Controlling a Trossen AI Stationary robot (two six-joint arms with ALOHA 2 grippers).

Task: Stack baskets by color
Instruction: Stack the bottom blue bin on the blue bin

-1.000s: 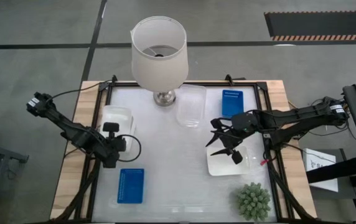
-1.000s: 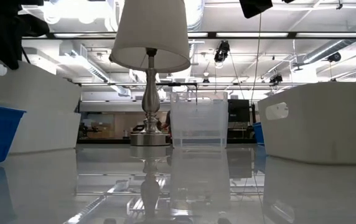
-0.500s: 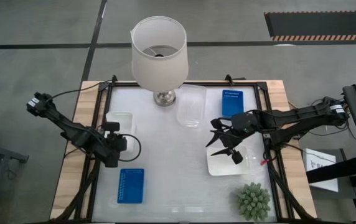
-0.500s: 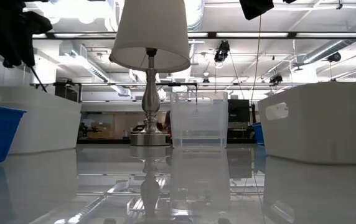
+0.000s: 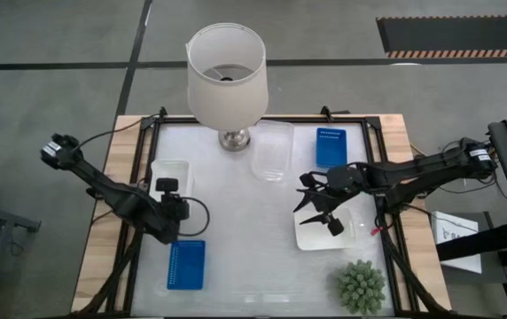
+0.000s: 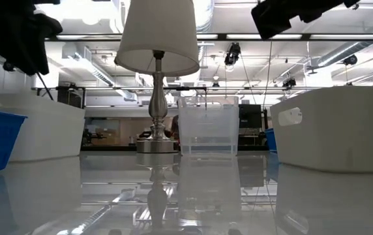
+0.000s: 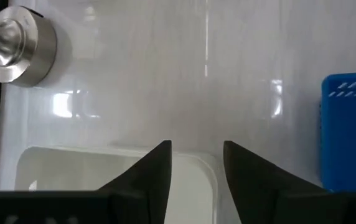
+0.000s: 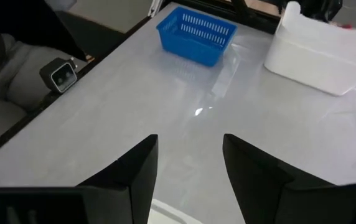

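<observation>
A white basket [image 5: 170, 175] rests flat on the table at the left, with a blue basket [image 5: 186, 264] nearer the front edge. My left gripper [image 5: 167, 190] hangs open just above the white basket's rim [image 7: 122, 180] and touches nothing. At the near right lies another white basket [image 5: 324, 234]; my right gripper [image 5: 321, 211] stands open over it, its fingers [image 8: 142, 163] clear of the rim. A clear basket [image 5: 271, 152] and a second blue basket [image 5: 331, 146] sit toward the far edge.
A lamp with a white shade [image 5: 227, 71] stands at the far middle on a metal base [image 7: 17, 43]. A spiky green plant [image 5: 360, 285] fills the near right corner. A black frame [image 5: 152, 142] borders the table. Bare tabletop lies in the middle.
The left white basket, held raised a second ago, has come down flat on the table and is free of my left gripper, which has drawn a little toward the table's middle. My right gripper has sunk slightly over its white basket.
</observation>
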